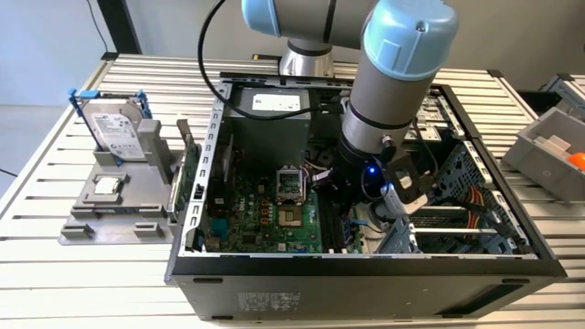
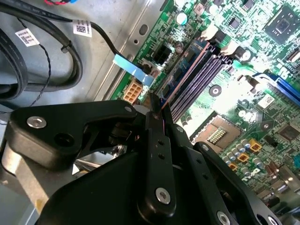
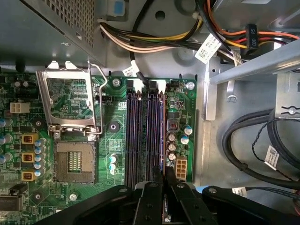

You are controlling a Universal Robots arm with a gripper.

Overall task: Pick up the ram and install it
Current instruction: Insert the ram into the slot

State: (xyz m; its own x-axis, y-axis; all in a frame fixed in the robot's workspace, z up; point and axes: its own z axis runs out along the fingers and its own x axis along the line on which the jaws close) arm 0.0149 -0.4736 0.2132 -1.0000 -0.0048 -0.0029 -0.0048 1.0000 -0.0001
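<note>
Fingers of the gripper pinched on the ram, a light, stiff, fragile stick gripped by its edges over the memory slots.

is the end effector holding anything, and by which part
The ram, seen edge-on, pinched at its long edge between the end effector's fingers, lined up along a memory slot.

1. An open computer case sits at the centre of the exterior view, on a slatted counter.
2. Inside it, the motherboard lies left of centre.
3. The arm's pincer reaches into the case, over the right part of the motherboard.
4. A stand holding a hard drive sits at the frame's left.
5. A bin sits at the right edge.
</note>
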